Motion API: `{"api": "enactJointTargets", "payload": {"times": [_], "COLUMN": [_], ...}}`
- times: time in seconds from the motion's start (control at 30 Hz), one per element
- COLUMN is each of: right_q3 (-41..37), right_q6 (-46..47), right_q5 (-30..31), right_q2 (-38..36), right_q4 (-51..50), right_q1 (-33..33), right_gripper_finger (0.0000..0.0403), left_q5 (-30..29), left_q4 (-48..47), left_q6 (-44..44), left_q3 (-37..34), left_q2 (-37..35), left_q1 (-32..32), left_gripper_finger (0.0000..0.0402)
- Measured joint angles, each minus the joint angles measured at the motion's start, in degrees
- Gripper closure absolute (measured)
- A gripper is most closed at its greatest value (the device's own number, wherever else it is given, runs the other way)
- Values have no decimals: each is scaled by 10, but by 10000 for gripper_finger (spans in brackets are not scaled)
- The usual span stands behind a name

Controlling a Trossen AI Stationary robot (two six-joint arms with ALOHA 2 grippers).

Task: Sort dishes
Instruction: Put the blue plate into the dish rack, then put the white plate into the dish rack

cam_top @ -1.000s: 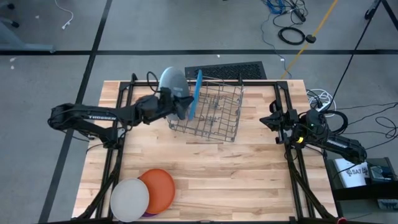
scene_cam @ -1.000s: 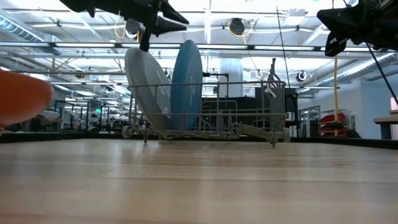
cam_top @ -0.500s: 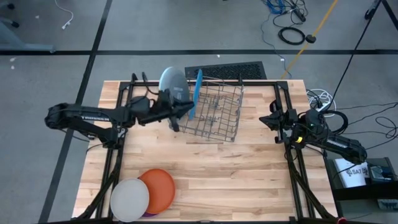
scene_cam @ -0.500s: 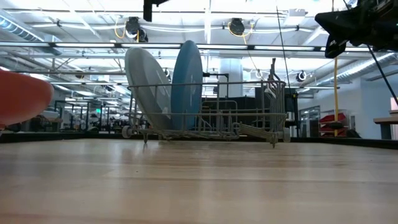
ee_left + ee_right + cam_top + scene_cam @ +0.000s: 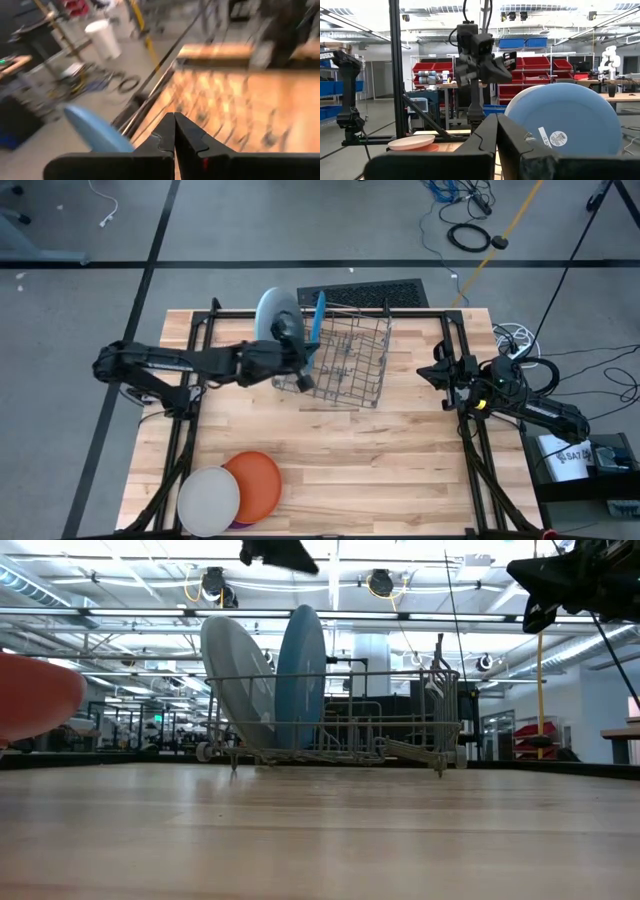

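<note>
A pale grey plate (image 5: 270, 308) and a blue plate (image 5: 319, 320) stand on edge in the left end of the grey wire rack (image 5: 350, 370), leaning against its wires. At the table's near left, an off-white plate (image 5: 208, 500) and an orange plate (image 5: 257, 478) lie overlapping, with a purple rim (image 5: 240, 523) showing under them. My left gripper (image 5: 305, 372) hovers shut above the rack's left end, close to the blue plate, holding nothing; it shows at the top of the low view (image 5: 280, 552). My right gripper (image 5: 432, 373) waits shut and empty at the right edge.
The rack's right half holds no plates. A black mat (image 5: 362, 292) lies behind the rack at the far edge. Black frame rails (image 5: 190, 430) run along both sides of the table. Bare wood (image 5: 380, 470) spreads between the rack and the near edge.
My left gripper has moved slightly toward the table's right over the rack, rolled about its own axis and shut with nothing in it. Both plates stand in the rack as before.
</note>
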Motion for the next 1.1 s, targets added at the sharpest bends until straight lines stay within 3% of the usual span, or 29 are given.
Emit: {"api": "enactJointTargets", "payload": {"times": [0.3, 0.47, 0.7, 1.1], "right_q3": [0, 0, 0, 0], "right_q6": [2, 2, 2, 2], "right_q5": [-1, -1, -1, -1], "right_q2": [0, 0, 0, 0], "right_q4": [0, 0, 0, 0], "right_q1": [0, 0, 0, 0], "right_gripper_finger": [399, 399, 399, 399], "left_q5": [-138, -215, -231, -264], "left_q4": [-139, -223, -368, -439], "left_q6": [2, -74, -217, -238], "left_q3": [86, 117, 149, 152], "left_q2": [91, 101, 100, 72], "left_q1": [0, 4, 22, 9], "left_gripper_finger": [401, 401, 401, 401]}}
